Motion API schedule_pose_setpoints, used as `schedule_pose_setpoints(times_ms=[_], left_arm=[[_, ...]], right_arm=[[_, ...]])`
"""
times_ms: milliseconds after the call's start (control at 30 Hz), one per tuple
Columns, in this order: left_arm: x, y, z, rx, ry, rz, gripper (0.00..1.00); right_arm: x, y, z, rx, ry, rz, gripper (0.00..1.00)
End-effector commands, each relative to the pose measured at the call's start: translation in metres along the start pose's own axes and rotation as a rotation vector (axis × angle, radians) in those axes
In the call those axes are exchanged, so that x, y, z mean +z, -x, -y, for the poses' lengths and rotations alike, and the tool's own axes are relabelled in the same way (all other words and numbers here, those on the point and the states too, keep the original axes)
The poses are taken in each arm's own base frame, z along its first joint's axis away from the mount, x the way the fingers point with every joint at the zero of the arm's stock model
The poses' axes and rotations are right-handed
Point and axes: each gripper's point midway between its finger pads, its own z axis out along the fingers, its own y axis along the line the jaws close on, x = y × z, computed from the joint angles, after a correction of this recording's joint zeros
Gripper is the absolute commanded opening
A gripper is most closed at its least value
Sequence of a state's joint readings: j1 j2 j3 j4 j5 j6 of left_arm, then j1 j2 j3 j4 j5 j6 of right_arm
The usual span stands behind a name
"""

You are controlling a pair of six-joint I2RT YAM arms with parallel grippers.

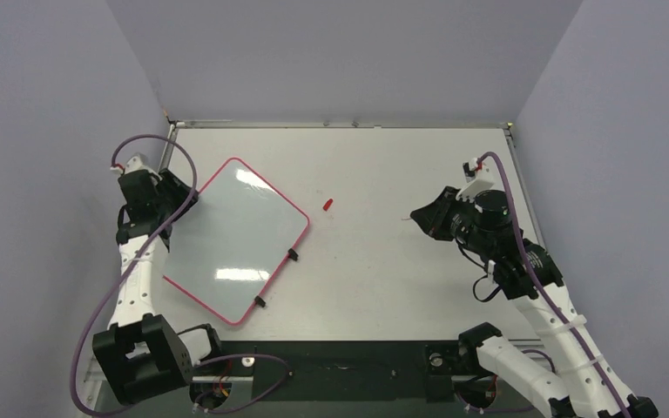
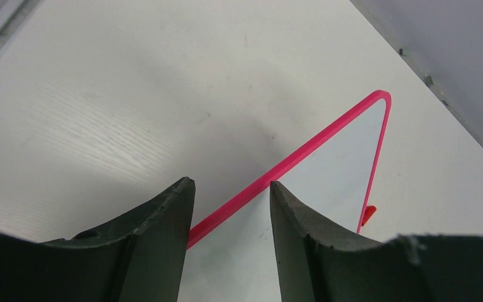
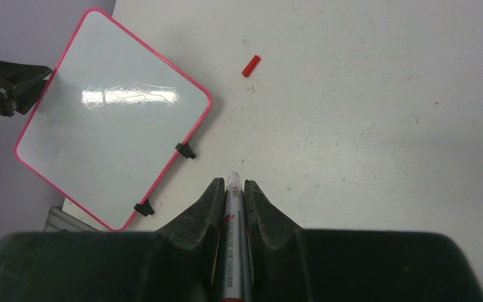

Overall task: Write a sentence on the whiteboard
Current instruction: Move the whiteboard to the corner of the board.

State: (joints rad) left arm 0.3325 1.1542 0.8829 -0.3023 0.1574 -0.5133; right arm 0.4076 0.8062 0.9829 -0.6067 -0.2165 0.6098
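The whiteboard point(image 1: 235, 239) lies tilted on the table's left half, white with a pink rim; the sentence is out of view, as no writing shows on it. My left gripper point(image 1: 181, 198) is at the board's upper-left edge. In the left wrist view its jaws point(image 2: 231, 185) stand apart with the pink rim of the whiteboard point(image 2: 339, 163) running between them. My right gripper point(image 1: 418, 216) hovers over the table's right half, shut on a grey marker point(image 3: 233, 217) whose tip pokes out past the fingertips point(image 3: 233, 184) towards the whiteboard point(image 3: 113, 126).
A small red cap point(image 1: 327, 205) lies on the table just right of the board's upper-right side, also seen as a red cap point(image 3: 250, 65) from the right wrist. Two black clips point(image 1: 293, 254) point(image 1: 260, 301) sit on the board's right edge. Walls enclose the table.
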Motion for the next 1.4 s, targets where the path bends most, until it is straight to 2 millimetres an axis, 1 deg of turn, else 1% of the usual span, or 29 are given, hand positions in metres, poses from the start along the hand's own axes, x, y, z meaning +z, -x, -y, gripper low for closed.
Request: schedule_pose_setpoints(times_ms=[0,33,67,100,167,200,233,267,333,367,400,467,500,533,567,600,633,667,700,733,767,833,867,933,1000,1067,1167,1333,1367], left_arm=[[0.004,-0.043,0.048,-0.001,-0.086,-0.106,0.44],[0.005,-0.045,0.054,0.005,-0.092,-0.104,0.44],[0.006,-0.054,0.066,0.017,-0.114,-0.124,0.44],[0.006,-0.058,0.073,0.023,-0.130,-0.127,0.44],[0.008,-0.073,0.089,0.050,-0.148,-0.155,0.44],[0.005,-0.084,0.102,0.079,-0.171,-0.169,0.44],[0.006,-0.090,0.107,0.089,-0.179,-0.181,0.44],[0.002,-0.101,0.117,0.109,-0.206,-0.203,0.44],[-0.002,-0.113,0.131,0.144,-0.251,-0.224,0.44],[-0.004,-0.115,0.134,0.169,-0.267,-0.228,0.44],[-0.009,-0.121,0.141,0.190,-0.308,-0.250,0.44],[-0.018,-0.123,0.151,0.243,-0.372,-0.276,0.45],[-0.022,-0.119,0.156,0.287,-0.400,-0.272,0.45],[-0.027,-0.123,0.156,0.310,-0.414,-0.308,0.45],[-0.030,-0.117,0.161,0.363,-0.434,-0.300,0.46],[-0.034,-0.121,0.157,0.389,-0.429,-0.334,0.45],[-0.037,-0.114,0.161,0.440,-0.446,-0.323,0.46],[-0.041,-0.118,0.158,0.463,-0.446,-0.357,0.46],[-0.046,-0.115,0.164,0.509,-0.482,-0.360,0.47],[-0.050,-0.119,0.160,0.532,-0.485,-0.392,0.48],[-0.054,-0.119,0.164,0.576,-0.518,-0.405,0.48],[-0.060,-0.130,0.159,0.631,-0.553,-0.469,0.48],[-0.064,-0.136,0.154,0.645,-0.555,-0.509,0.48],[-0.065,-0.148,0.147,0.676,-0.575,-0.570,0.48],[-0.062,-0.151,0.144,0.686,-0.568,-0.590,0.48],[-0.057,-0.147,0.140,0.680,-0.544,-0.582,0.48],[-0.047,-0.133,0.132,0.693,-0.468,-0.520,0.48],[-0.060,-0.114,0.137,0.717,-0.492,-0.413,0.49],[-0.062,-0.115,0.136,0.717,-0.493,-0.425,0.49]], right_arm=[[-0.008,0.009,-0.002,-0.009,-0.002,0.047,0.00],[-0.008,0.009,-0.002,-0.007,-0.005,0.049,0.00],[-0.009,0.009,-0.001,-0.007,-0.006,0.053,0.00],[-0.010,0.009,-0.001,-0.007,-0.007,0.053,0.00],[-0.012,0.010,0.000,-0.008,-0.010,0.060,0.00],[-0.014,0.010,0.000,-0.009,-0.012,0.066,0.00],[-0.015,0.011,0.001,-0.010,-0.017,0.068,0.00],[-0.016,0.010,0.001,-0.011,-0.018,0.067,0.00],[-0.018,0.010,0.002,-0.012,-0.023,0.072,0.00],[-0.018,0.010,0.003,-0.012,-0.026,0.074,0.00],[-0.019,0.010,0.003,-0.014,-0.027,0.075,0.00],[-0.021,0.010,0.004,-0.016,-0.031,0.079,0.00],[-0.021,0.010,0.004,-0.016,-0.031,0.080,0.00],[-0.021,0.009,0.005,-0.017,-0.032,0.078,0.00],[-0.021,0.009,0.005,-0.017,-0.032,0.077,0.00],[-0.021,0.009,0.005,-0.017,-0.034,0.076,0.00],[-0.020,0.008,0.005,-0.016,-0.034,0.075,0.00],[-0.020,0.008,0.005,-0.016,-0.034,0.075,0.00],[-0.020,0.008,0.005,-0.015,-0.032,0.073,0.00],[-0.019,0.007,0.006,-0.015,-0.032,0.072,0.00],[-0.019,0.007,0.005,-0.014,-0.029,0.072,0.00],[-0.019,0.006,0.005,-0.013,-0.027,0.070,0.00],[-0.019,0.006,0.005,-0.014,-0.024,0.071,0.00],[-0.020,0.006,0.005,-0.016,-0.023,0.074,0.00],[-0.021,0.006,0.005,-0.019,-0.023,0.075,0.00],[-0.021,0.006,0.004,-0.020,-0.020,0.076,0.00],[-0.023,0.007,0.003,-0.025,-0.014,0.082,0.00],[-0.023,0.005,0.005,-0.028,-0.019,0.079,0.00],[-0.022,0.004,0.005,-0.029,-0.015,0.075,0.00]])
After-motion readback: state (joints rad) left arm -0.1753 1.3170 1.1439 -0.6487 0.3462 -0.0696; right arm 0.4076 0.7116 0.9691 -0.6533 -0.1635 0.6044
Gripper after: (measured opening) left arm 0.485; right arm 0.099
